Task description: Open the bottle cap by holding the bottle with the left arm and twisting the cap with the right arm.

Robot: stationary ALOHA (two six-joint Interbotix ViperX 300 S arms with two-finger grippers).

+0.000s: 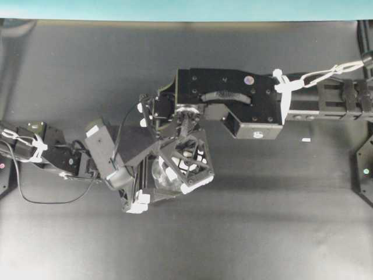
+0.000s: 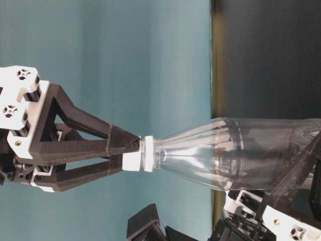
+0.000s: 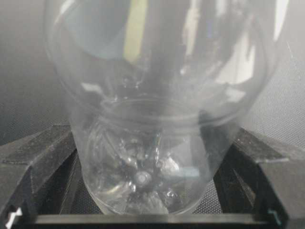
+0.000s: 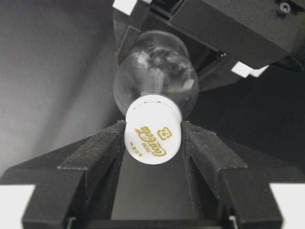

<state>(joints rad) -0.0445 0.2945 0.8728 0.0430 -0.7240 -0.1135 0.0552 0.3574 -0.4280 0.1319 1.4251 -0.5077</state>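
The bottle (image 2: pixel 235 153) stands upright on the dark table (image 1: pixel 245 233), just left of the scene's middle, with both arms meeting over it. In the table-level view, which is turned on its side, its clear body widens from the neck down to the base.

The left arm (image 1: pixel 58 154) reaches in from the left edge. Its gripper (image 3: pixel 143 210) has its fingers (image 3: pixel 43 162) set wide, one on each side of the bottle's lower body, pressed against the clear wall. The left wrist view shows the bottle's ribbed base sitting between the two black fingers, filling the gap.

The right arm (image 1: pixel 233 102) comes in from the right and bends down over the bottle. Its gripper (image 4: pixel 153 136) points down at the top, and its black fingers (image 4: pixel 102 148) are closed on the cap (image 4: pixel 152 131), touching it on both sides. The cap is white with gold lettering on top and sits on the neck; in the table-level view a narrow gap shows between it and the white collar ring below.

A small white scrap (image 1: pixel 306 140) lies on the table to the right, well apart from the bottle.
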